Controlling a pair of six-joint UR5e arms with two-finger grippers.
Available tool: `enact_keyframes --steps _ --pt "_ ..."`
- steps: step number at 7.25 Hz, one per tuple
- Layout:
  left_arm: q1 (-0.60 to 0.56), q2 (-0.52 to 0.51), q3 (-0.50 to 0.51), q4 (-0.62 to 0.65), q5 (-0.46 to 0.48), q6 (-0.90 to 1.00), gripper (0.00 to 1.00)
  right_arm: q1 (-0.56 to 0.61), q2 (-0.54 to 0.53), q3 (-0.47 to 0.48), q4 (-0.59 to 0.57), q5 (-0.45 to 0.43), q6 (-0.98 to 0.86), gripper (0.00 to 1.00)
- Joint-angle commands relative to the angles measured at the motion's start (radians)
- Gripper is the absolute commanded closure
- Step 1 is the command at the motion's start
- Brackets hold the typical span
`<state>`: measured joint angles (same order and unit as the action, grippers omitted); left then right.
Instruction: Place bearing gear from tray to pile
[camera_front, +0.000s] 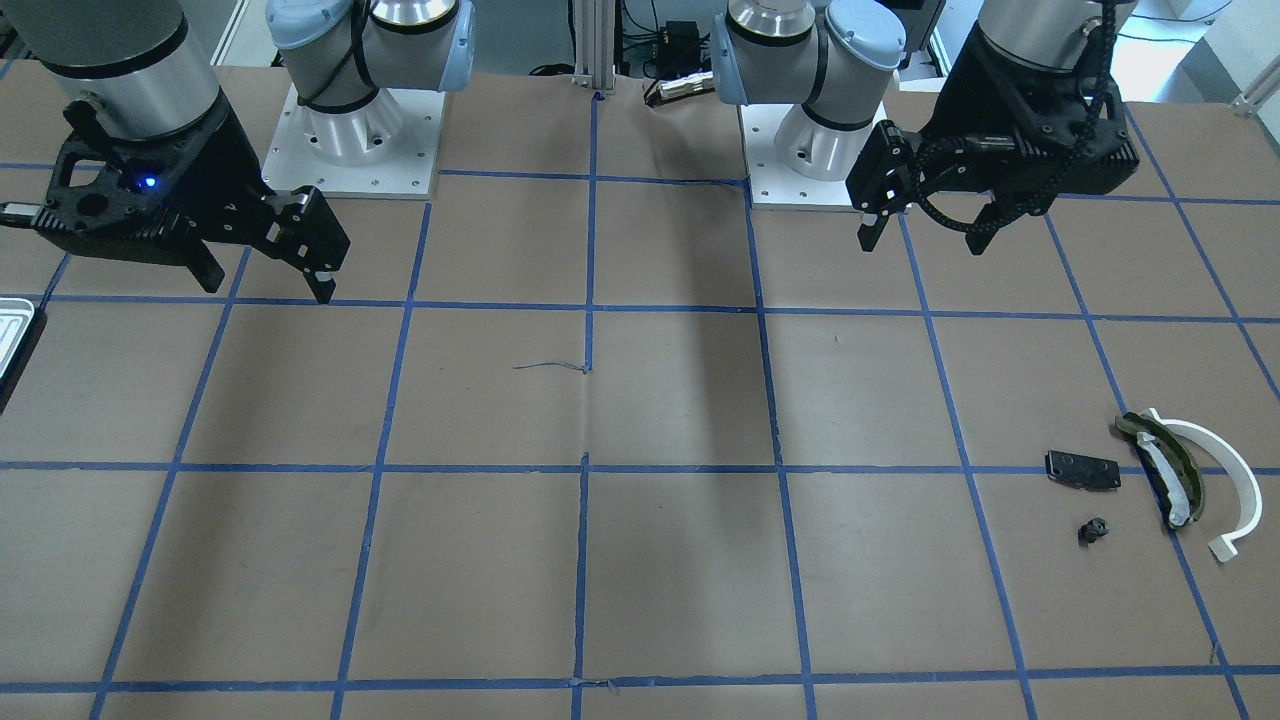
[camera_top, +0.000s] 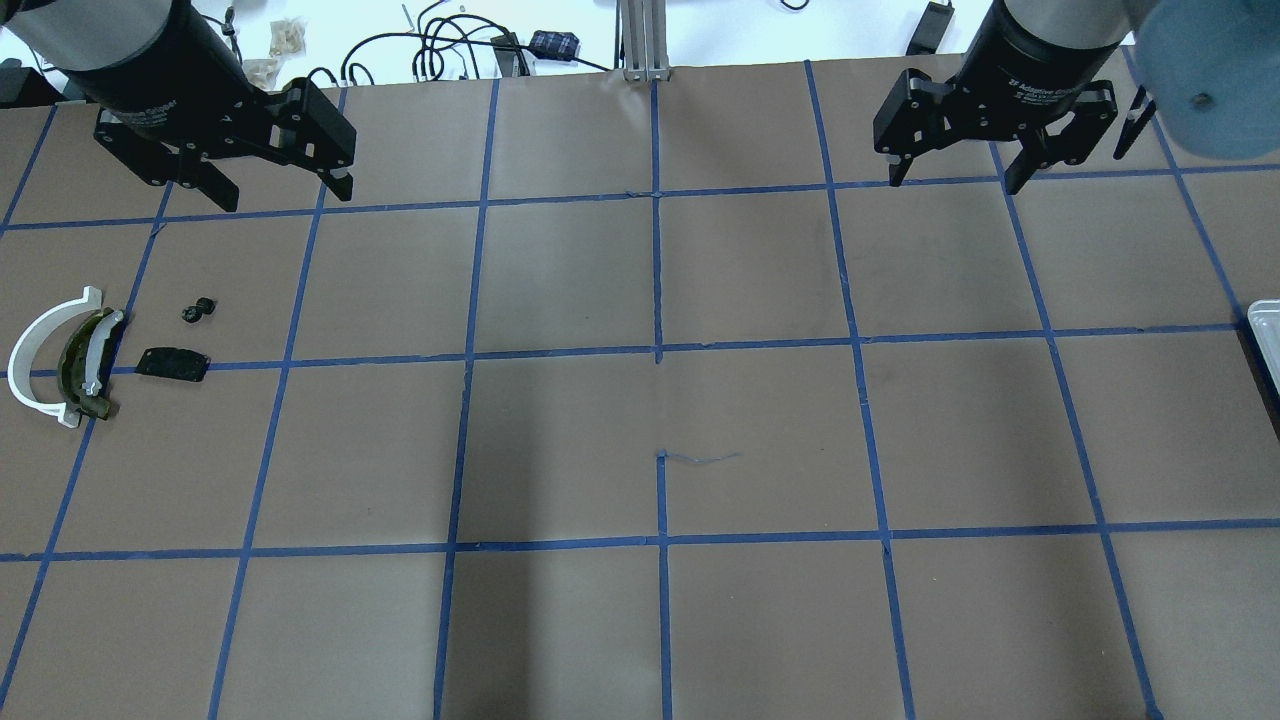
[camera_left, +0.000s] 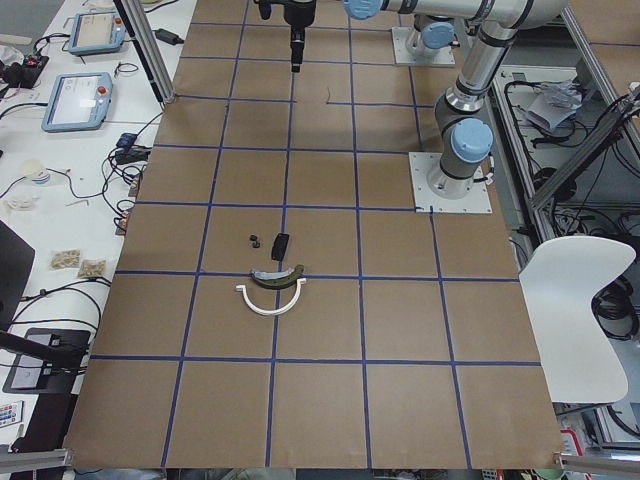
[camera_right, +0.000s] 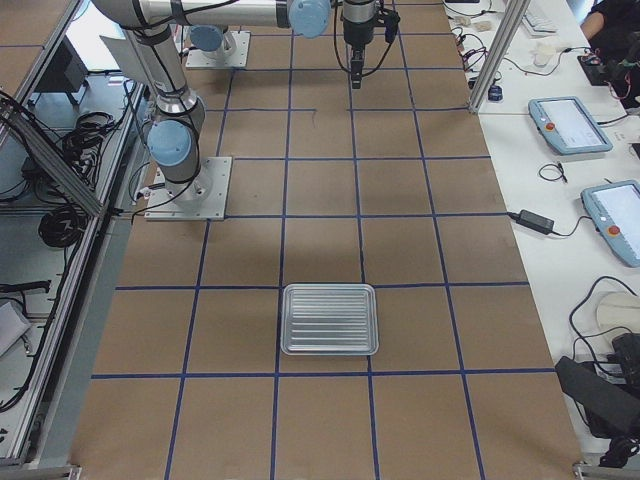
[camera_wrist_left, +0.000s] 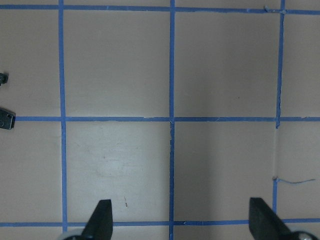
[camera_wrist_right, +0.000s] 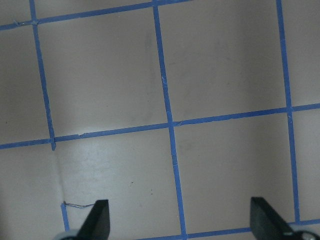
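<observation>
nearest lies the pile (camera_front: 1180, 495): the white half-ring (camera_front: 1245, 478), the olive curved piece (camera_front: 1150, 437), the black plate (camera_front: 1083, 470), and the tiny bearing gear (camera_front: 1093, 530) on the tabletop (camera_front: 640, 580), just beside the plate but not touching. farther back, the tray (camera_front: 14, 330) shows nothing in it. farthest, the left gripper (camera_front: 925, 240) and right gripper (camera_front: 268, 285) hang wide open and hold nothing. the placing seems done, i think; any retreat should go high, away from the gear.

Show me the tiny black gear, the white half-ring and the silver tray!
bearing gear (camera_front: 1093, 530), front-facing view, its round body.
white half-ring (camera_front: 1242, 470), front-facing view, middle of its arc.
tray (camera_right: 330, 319), exterior right view, its ridged floor.
</observation>
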<state>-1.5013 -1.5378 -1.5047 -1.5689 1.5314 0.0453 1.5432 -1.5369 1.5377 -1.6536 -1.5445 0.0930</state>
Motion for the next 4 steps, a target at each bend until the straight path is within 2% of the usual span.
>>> enact_keyframes --steps 1,4 --pt "0.003 0.007 -0.003 0.001 0.009 0.014 0.0 0.0 0.0 -0.004 0.0 -0.003 -0.002 0.0" --pt "0.004 0.005 -0.006 -0.003 0.013 0.078 0.0 0.0 -0.002 0.002 0.002 0.004 -0.002 0.0"
